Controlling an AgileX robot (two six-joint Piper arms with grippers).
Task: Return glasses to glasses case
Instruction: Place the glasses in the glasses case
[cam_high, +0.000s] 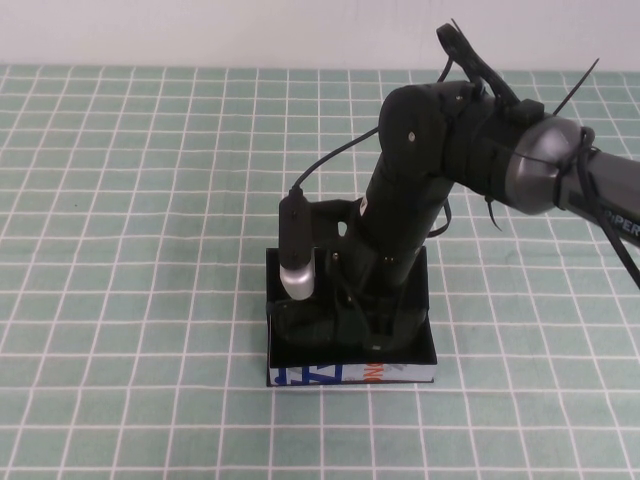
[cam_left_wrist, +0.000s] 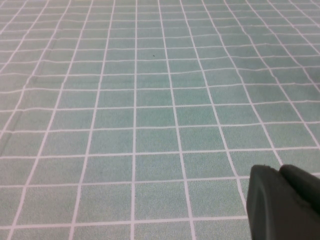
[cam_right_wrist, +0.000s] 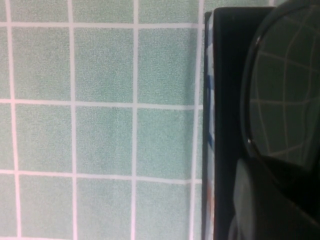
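Blue/orange print on glasses case strip, illegible; "PER" on right arm.

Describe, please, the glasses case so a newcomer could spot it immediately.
On the green checked tablecloth, look under the right gripper, which reaches down into it. The glasses case is the black rectangular box there, with the glasses over it. Its white side strip with blue and orange print marks it out. The left gripper stays apart.

one glasses case, one glasses, two end effectors, right end effector, left end effector
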